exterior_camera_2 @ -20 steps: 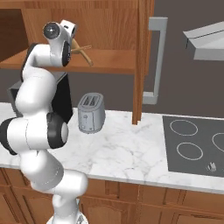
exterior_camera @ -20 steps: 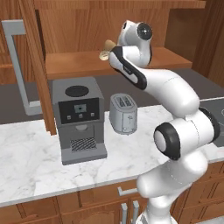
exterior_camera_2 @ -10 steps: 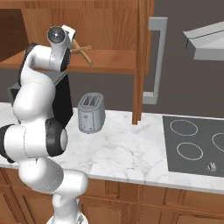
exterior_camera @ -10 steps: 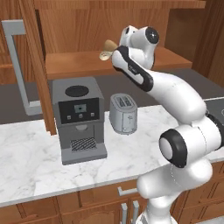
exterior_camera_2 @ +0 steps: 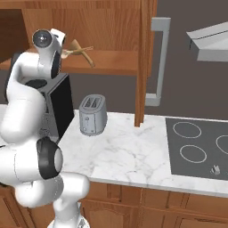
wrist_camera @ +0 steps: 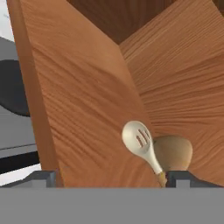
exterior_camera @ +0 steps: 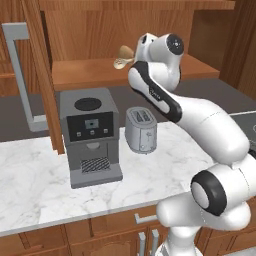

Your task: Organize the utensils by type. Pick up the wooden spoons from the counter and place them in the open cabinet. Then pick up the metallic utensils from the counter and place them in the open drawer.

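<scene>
Spoons [wrist_camera: 142, 144] lay on the shelf of the open cabinet [exterior_camera: 95, 75]. Two pale bowls showed close up from the hand: one had slots in it, and a rounder tan one [wrist_camera: 174, 151] sat just beside it. From the right, their brown handles [exterior_camera_2: 84, 52] crossed each other and lay inside the shelf edge. The gripper [wrist_camera: 109, 177] was up at the shelf, right by the spoons. Its fingers [wrist_camera: 43, 177] were wide apart and held nothing. Down below, on the white counter [exterior_camera_2: 129, 156], stood a grey coffee machine [exterior_camera: 90, 135] and a toaster [exterior_camera: 141, 130] beside it. The cabinet door [exterior_camera_2: 147, 58] hung open, with its long grey handle [exterior_camera_2: 158, 62].
</scene>
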Controlling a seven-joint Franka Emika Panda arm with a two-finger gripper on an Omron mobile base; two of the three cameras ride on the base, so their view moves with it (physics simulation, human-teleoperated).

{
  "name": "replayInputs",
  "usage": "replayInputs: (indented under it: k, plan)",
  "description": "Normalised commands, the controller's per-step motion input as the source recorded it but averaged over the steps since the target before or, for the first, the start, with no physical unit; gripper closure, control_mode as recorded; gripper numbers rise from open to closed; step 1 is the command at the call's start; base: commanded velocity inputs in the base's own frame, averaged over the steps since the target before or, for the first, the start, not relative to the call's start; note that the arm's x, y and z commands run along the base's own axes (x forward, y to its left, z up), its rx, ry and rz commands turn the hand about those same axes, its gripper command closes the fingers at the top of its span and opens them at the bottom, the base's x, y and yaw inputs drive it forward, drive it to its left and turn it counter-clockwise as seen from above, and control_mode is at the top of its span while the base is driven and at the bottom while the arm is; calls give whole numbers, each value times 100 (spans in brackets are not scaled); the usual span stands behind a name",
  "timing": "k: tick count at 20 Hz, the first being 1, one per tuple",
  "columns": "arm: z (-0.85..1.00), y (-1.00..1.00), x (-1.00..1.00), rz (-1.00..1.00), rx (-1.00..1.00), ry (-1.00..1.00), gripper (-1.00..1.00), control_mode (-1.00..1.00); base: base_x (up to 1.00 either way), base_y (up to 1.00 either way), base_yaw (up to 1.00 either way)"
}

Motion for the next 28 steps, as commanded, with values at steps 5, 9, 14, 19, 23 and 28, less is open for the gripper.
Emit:
replayInputs:
  k: [5, 9, 14, 19, 23, 28]
  plan:
    - [2, -5, -99, -3, 0, 0, -100, -100, 0, 0, 0]
    - [13, -17, -100, -15, 10, 5, -100, -100, 0, 0, 0]
    - [30, -35, -100, -26, 27, 17, -100, -100, 0, 0, 0]
    - [18, -36, -97, -29, 37, 18, -100, -100, 0, 0, 0]
    - [2, -31, -87, -31, 38, 16, -100, -100, 0, 0, 0]
    - [-14, -30, -74, -28, 29, 7, -100, -100, 0, 0, 0]
